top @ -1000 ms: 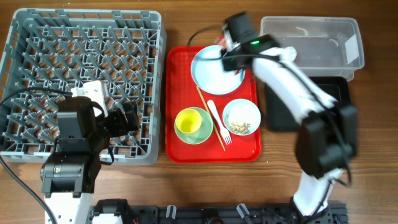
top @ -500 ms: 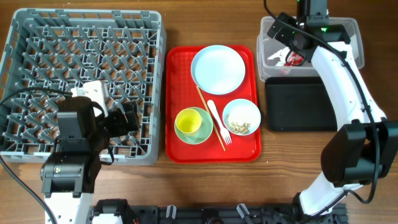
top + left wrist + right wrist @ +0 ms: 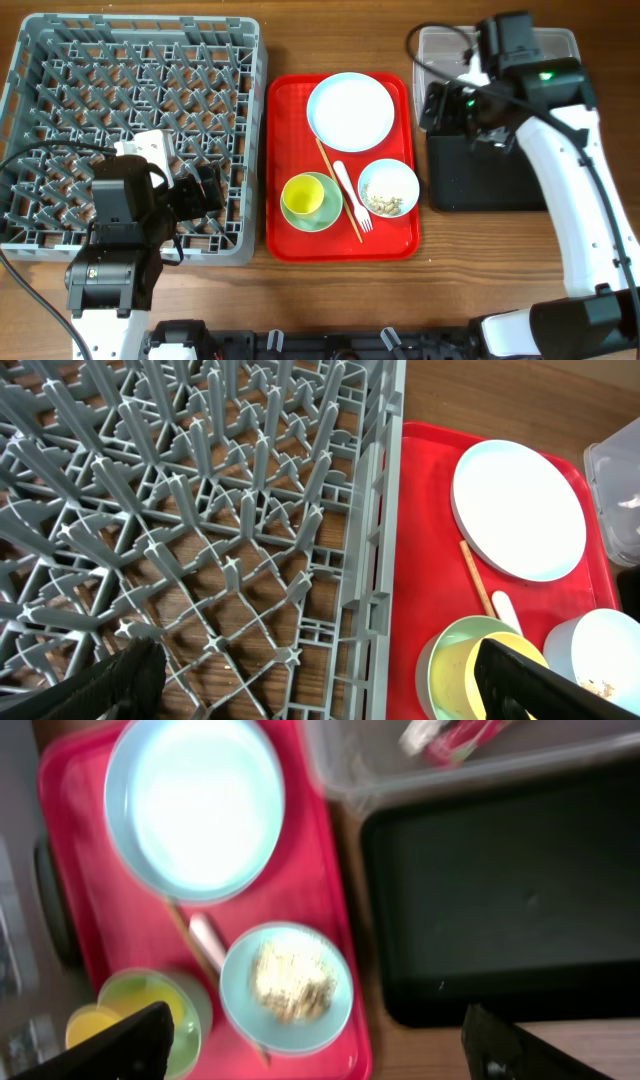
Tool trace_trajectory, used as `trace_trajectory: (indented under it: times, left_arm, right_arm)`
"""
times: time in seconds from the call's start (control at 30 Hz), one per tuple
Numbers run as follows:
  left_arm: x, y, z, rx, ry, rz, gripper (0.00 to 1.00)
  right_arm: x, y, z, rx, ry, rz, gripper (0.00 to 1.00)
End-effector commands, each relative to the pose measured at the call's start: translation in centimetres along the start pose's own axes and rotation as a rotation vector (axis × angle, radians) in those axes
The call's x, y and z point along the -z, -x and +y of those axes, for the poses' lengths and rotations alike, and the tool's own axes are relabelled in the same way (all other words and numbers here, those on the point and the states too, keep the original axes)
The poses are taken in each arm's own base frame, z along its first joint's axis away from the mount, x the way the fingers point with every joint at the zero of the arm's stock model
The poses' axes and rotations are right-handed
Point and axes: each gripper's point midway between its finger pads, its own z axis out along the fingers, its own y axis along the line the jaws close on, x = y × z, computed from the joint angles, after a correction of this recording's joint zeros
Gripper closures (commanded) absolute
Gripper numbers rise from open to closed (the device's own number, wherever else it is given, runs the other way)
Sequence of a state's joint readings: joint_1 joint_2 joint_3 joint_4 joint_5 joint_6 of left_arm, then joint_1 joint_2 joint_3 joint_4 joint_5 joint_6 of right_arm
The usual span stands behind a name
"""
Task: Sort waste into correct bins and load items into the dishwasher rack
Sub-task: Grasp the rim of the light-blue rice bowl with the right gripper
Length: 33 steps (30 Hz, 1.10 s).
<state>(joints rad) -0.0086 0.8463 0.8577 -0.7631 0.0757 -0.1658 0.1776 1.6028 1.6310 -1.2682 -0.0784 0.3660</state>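
Take the red tray [image 3: 290,150] as your anchor on the wooden surface. On it, the round, smooth pale plate [image 3: 350,111] fills the far end. The small white bowl [image 3: 400,172] of beige crumbs [image 3: 388,203] sits at the near right corner. The pale green bowl [image 3: 332,200], with the yellow cup [image 3: 300,195] nested inside, sits near left.

Between the two bowls lie the white plastic fork [image 3: 352,195], tines toward the tray's near edge, and the thin wooden stick [image 3: 325,157]. The stick's long axis runs far to near, slanting slightly rightward.

Left of the tray is the grey pegged rack [image 3: 130,80]. Your left tool [image 3: 330,690] hangs over its tray-side edge, fingers spread wide and empty.

Right of the tray, the matte black tray [image 3: 490,185] lies nearer and the clear tub [image 3: 560,50] beyond it. Only the right wrist view shows the red wrapper [image 3: 455,735] lying in the tub; overhead, the arm covers it.

Your right tool [image 3: 320,1055] is released, gripping nothing, above the black tray's left end.
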Motion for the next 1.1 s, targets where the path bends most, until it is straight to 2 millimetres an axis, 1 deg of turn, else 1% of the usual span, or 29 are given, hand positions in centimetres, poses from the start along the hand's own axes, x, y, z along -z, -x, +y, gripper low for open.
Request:
trace_trajectory:
  times: [0.0,0.1,0.17,0.2,0.27,0.3,0.37,0.47,0.5,0.53,0.57,0.73,0.9,1.0,1.07]
  left_arm:
    - [0.3,0.7,-0.2,-0.007,0.001,-0.018,0.00]
    - [0.3,0.7,-0.2,-0.007,0.001,-0.018,0.00]
    - [0.3,0.7,-0.2,-0.007,0.001,-0.018,0.00]
    - [0.3,0.7,-0.2,-0.007,0.001,-0.018,0.00]
    - [0.3,0.6,-0.2,-0.007,0.001,-0.018,0.00]
    - [0.3,0.6,-0.2,-0.007,0.001,-0.016,0.00]
    - [0.3,0.5,-0.2,-0.006,0.002,-0.011,0.00]
    - [0.3,0.5,-0.2,-0.006,0.002,-0.011,0.00]
    - [0.3,0.5,-0.1,-0.006,0.002,-0.011,0.00]
    - [0.3,0.5,-0.1,-0.006,0.002,-0.011,0.00]
    - [0.3,0.5,-0.1,-0.006,0.002,-0.011,0.00]
    - [0.3,0.5,-0.1,-0.006,0.002,-0.011,0.00]
    - [0.3,0.5,-0.1,-0.006,0.002,-0.011,0.00]
    - [0.3,0.5,-0.1,-0.006,0.002,-0.011,0.00]
    - [0.3,0.5,-0.2,-0.006,0.002,-0.011,0.00]
  right_arm:
    - [-0.3,-2.0,3.4,0.054,0.029,0.034,0.10]
    - [-0.6,-2.5,4.3,0.015,-0.056,-0.007,0.11]
    - [-1.3,-3.4,5.9,0.030,-0.050,0.002,0.11]
    - [-1.9,-4.1,6.2,0.011,-0.059,0.014,0.11]
    - [-3.1,-5.1,6.3,-0.029,-0.072,0.039,0.12]
    - [-4.1,-5.7,6.2,-0.050,-0.082,0.054,0.12]
    - [-6.1,-6.7,6.5,-0.039,-0.062,0.068,0.12]
    - [-8.6,-7.4,7.0,-0.027,-0.035,0.057,0.12]
    - [-9.2,-7.5,7.2,-0.021,-0.027,0.049,0.12]
    - [-10.2,-7.7,7.6,-0.014,-0.009,0.032,0.13]
    - [-10.7,-7.8,7.7,-0.018,-0.001,0.026,0.15]
    - [-13.1,-9.4,7.5,-0.122,-0.010,0.043,0.23]
    - [-15.4,-10.0,7.9,-0.115,-0.029,0.069,0.25]
    - [-17.0,-10.5,7.6,-0.155,-0.060,0.096,0.29]
    - [-17.6,-10.4,7.7,-0.154,-0.057,0.092,0.33]
